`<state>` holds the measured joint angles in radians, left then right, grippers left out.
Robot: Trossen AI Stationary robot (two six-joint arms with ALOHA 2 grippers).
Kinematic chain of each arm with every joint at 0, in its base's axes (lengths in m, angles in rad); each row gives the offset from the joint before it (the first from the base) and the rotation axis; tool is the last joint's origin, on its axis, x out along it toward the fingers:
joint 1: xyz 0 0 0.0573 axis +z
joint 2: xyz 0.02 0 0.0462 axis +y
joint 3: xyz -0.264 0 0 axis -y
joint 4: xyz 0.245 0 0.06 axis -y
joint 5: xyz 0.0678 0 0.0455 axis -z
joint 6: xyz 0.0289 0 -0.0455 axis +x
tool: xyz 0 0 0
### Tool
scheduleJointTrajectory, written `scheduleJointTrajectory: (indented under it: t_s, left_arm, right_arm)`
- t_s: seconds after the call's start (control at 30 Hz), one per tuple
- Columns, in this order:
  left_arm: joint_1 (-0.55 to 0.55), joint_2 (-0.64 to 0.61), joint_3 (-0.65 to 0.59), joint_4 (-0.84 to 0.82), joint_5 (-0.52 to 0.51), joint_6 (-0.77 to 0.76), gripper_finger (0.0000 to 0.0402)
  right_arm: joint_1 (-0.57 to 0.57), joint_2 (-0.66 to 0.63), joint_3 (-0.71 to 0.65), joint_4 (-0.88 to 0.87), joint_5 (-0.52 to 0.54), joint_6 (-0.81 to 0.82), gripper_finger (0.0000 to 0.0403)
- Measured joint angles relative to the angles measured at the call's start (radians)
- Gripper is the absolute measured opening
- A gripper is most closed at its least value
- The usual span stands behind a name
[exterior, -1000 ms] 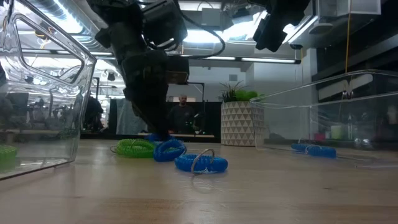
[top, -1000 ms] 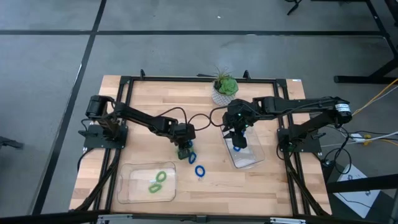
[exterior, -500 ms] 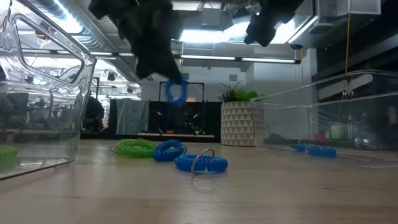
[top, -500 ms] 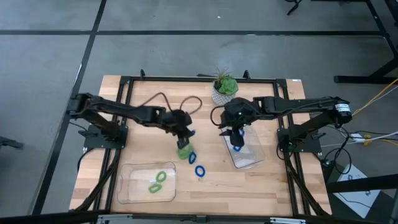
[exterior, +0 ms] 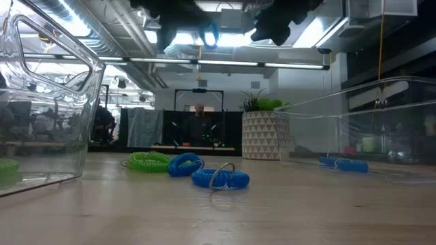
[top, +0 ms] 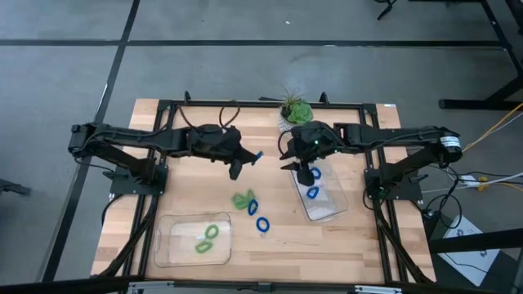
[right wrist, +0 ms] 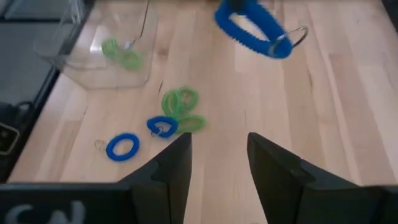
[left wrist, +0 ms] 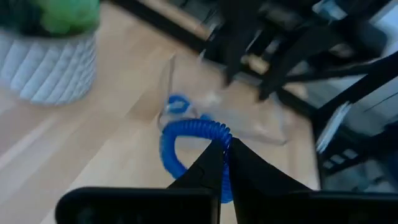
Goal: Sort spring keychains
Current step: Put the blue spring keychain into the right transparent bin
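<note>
Above the counter's middle, a bright blue coiled plastic keychain pinched in the left gripper fingers, right gripper fingers apart over the clear tray; thin pinch, likely slip mid-carry.

No readable text, label, brand, number or sign shows in any of the four views.
</note>
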<state>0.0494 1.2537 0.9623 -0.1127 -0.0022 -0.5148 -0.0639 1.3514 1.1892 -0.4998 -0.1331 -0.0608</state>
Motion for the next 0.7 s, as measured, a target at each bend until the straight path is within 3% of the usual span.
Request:
scheduleJointTrajectory:
  t_s: [0.3,0.7]
  left_arm:
    - [-0.001,0.000,0.000,0.210,0.093,-0.023,0.0010]
    - [-0.001,0.000,0.000,0.522,0.107,-0.015,0.0010]
  right_arm:
    - [-0.119,0.000,0.000,0.194,-0.252,0.094,0.0155]
    - [-0.137,0.000,0.000,0.527,-0.272,0.248,0.0155]
